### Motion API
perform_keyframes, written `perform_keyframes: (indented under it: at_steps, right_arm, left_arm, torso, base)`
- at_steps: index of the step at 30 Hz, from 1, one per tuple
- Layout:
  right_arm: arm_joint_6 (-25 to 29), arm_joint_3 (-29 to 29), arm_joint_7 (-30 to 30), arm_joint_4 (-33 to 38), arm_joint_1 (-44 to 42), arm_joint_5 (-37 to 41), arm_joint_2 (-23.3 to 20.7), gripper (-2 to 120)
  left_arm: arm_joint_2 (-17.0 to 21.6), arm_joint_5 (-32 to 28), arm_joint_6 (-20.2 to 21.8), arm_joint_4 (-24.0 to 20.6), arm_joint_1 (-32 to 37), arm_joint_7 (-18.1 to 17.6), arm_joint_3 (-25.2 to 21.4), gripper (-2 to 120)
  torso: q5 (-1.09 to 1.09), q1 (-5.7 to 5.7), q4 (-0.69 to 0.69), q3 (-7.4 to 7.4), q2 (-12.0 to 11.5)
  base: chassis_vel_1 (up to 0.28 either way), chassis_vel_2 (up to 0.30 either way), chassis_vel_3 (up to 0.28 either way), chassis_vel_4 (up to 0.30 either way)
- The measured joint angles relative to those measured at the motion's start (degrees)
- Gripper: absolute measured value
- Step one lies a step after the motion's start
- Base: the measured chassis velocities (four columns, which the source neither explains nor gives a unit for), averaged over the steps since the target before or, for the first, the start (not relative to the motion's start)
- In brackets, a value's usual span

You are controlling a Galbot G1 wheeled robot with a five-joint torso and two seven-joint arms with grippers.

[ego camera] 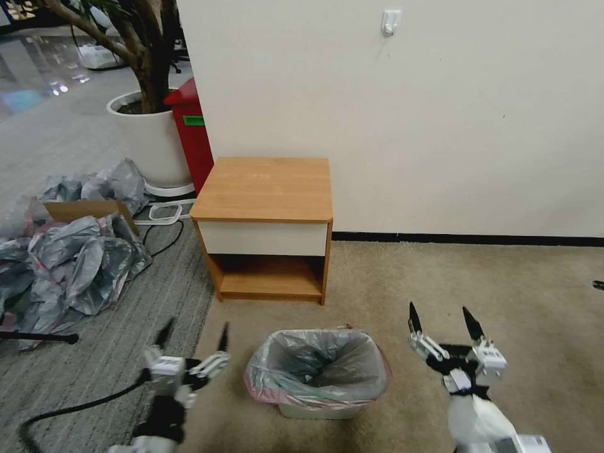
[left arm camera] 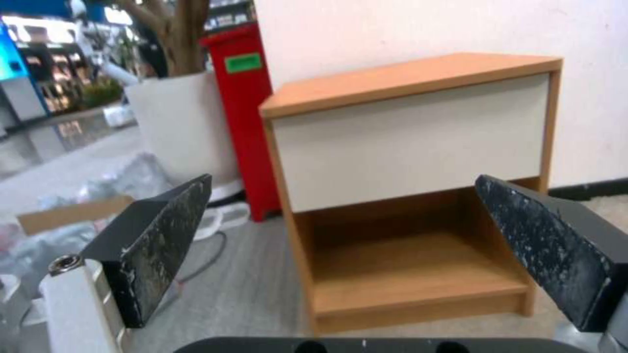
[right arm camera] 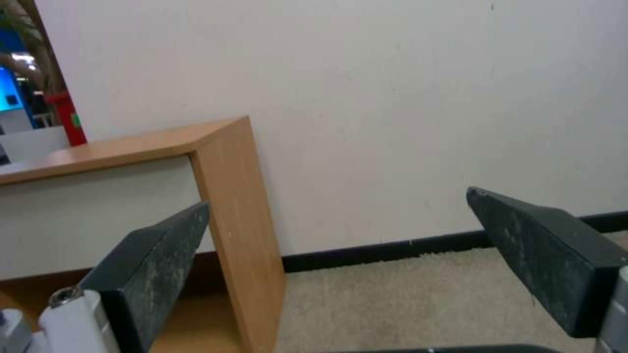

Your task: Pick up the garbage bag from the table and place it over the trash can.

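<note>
Jaws wide, 2 grippers; 1 bag (ego camera: 318,368) lining bin (ego camera: 321,410).

No legible text, brand, number or sign appears in any view. The only label-like mark is a green sticker (left arm camera: 243,63) on the front of the red bin (left arm camera: 245,117), standing beside the table (left arm camera: 405,147); any printing on it is too blurred to read, here as in the head view (ego camera: 194,120).
</note>
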Motion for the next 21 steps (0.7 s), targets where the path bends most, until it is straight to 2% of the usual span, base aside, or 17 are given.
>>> perform_keyframes:
  at_steps: [6,21]
  right_arm:
    - [1.2,0.6,-0.1,-2.0,-0.6,-0.2,0.0,100]
    - [1.1,0.5,-0.1,-2.1,-0.5,-0.4,0.0,100]
  left_arm:
    - [-0.3,-0.1,1.2,-1.1,-0.2,0.0,0.9,100]
    - [-0.4,-0.1,1.8,-1.1,-0.4,0.0,1.4,100]
  torso:
    - [0.0,0.0,-0.01,0.0,0.0]
    - [0.0,0.0,-0.01,0.0,0.0]
  base:
    - [0.0,0.0,0.0,0.0]
    - [0.0,0.0,0.0,0.0]
